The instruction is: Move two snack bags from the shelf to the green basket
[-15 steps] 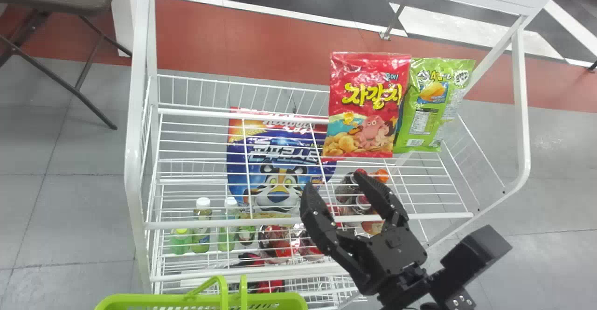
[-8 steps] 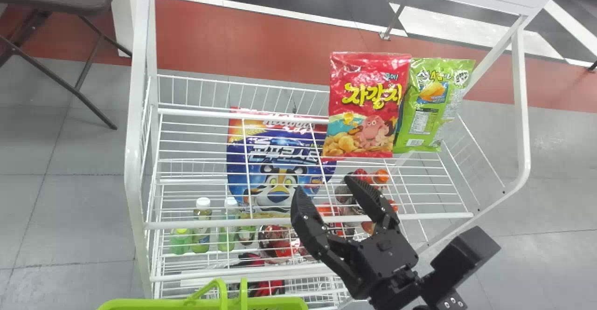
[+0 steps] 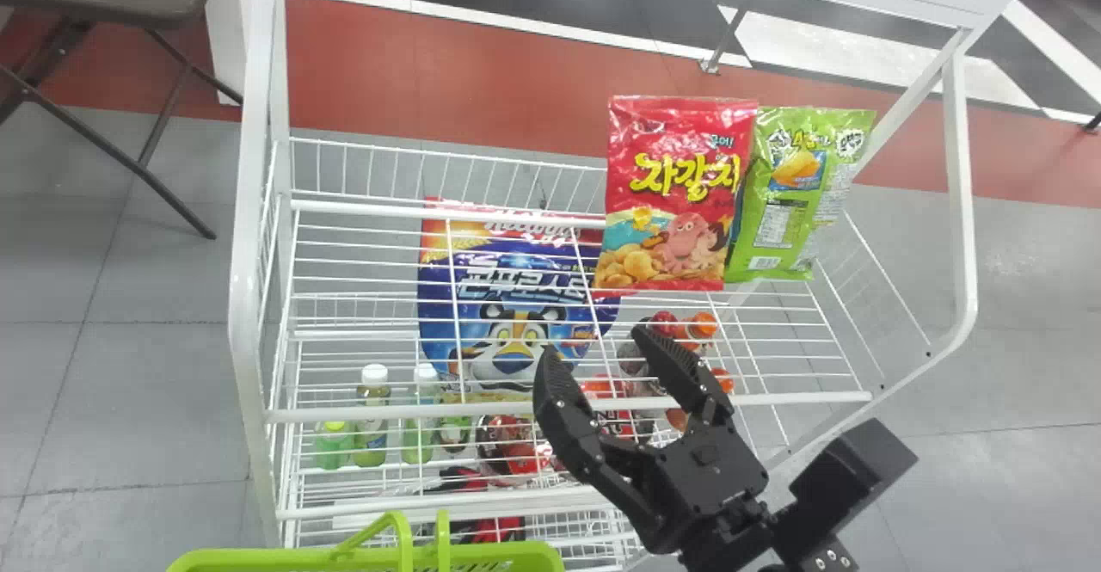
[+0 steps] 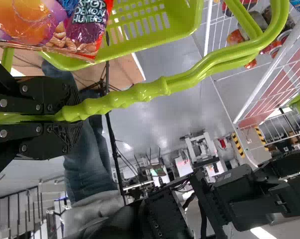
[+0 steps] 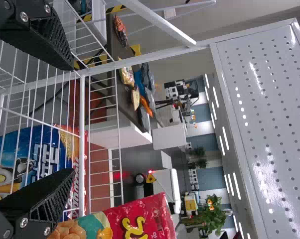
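My right gripper [image 3: 602, 357] stands open over the front of the shelf's top wire tier, below the red snack bag [image 3: 671, 202]. A green snack bag [image 3: 796, 202] leans beside the red one at its right. In the right wrist view my gripper [image 5: 65, 122] has nothing between its fingers, and the red bag [image 5: 140, 221] lies past one finger. The green basket [image 3: 361, 559] is at the head view's bottom edge. In the left wrist view my left gripper [image 4: 65, 114] is shut on the handle of the basket [image 4: 185, 25], which holds snack packages [image 4: 85, 30].
White posts and wire rails [image 3: 568, 407] frame the shelf. Lower tiers hold a blue cereal pack [image 3: 507, 314], bottles [image 3: 372, 417] and red packages [image 3: 516, 447]. A perforated white panel [image 5: 264, 114] borders the shelf in the right wrist view.
The right gripper has shifted a little to the left in the head view and stays open. The basket has moved only slightly; both bags on the shelf are unmoved.
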